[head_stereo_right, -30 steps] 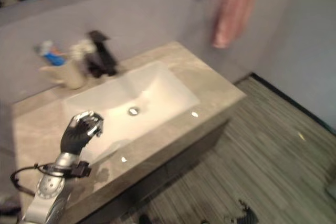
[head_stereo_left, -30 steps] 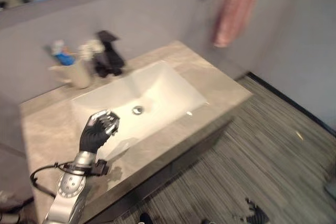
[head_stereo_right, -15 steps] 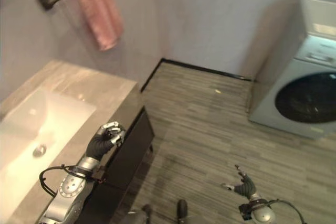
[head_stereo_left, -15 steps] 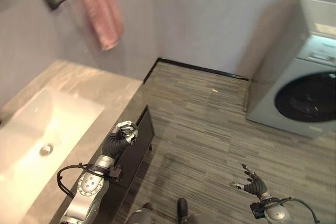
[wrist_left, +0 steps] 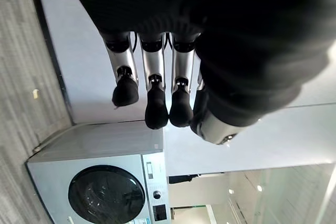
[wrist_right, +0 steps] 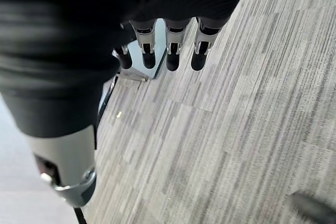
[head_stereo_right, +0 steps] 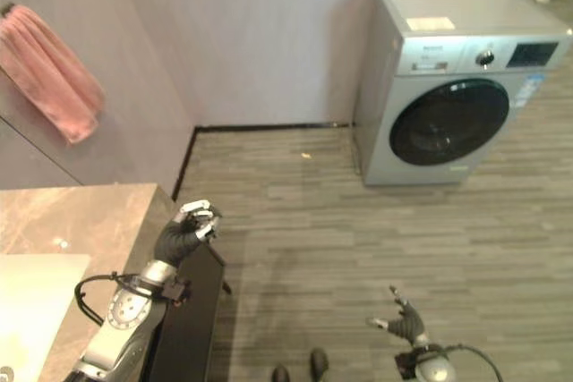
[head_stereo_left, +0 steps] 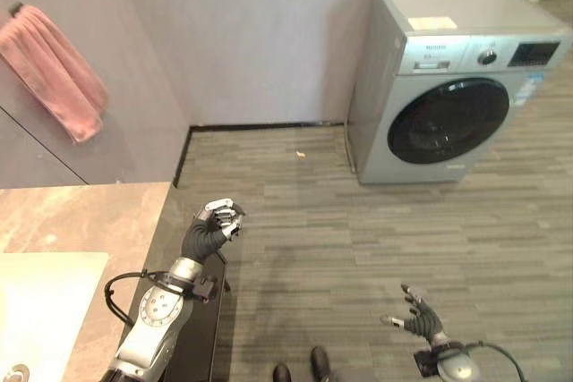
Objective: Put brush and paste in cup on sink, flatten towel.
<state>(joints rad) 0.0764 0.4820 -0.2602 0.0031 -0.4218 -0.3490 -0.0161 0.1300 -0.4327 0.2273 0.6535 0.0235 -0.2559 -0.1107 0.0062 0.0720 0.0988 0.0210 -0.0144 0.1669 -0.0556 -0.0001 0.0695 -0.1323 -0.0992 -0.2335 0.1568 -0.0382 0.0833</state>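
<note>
1. My left hand (head_stereo_left: 211,228) hovers empty, fingers relaxed, off the tabletop's (head_stereo_left: 81,221) right edge.
2. My right hand (head_stereo_left: 419,317) hangs empty, fingers spread, over the floor (head_stereo_left: 358,239).
3. The pink towel (head_stereo_left: 55,85) hangs far left.

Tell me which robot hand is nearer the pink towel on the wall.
Left. The left robot hand hovers by the counter's corner, below the pink towel; the right robot hand hangs far across the floor.
</note>
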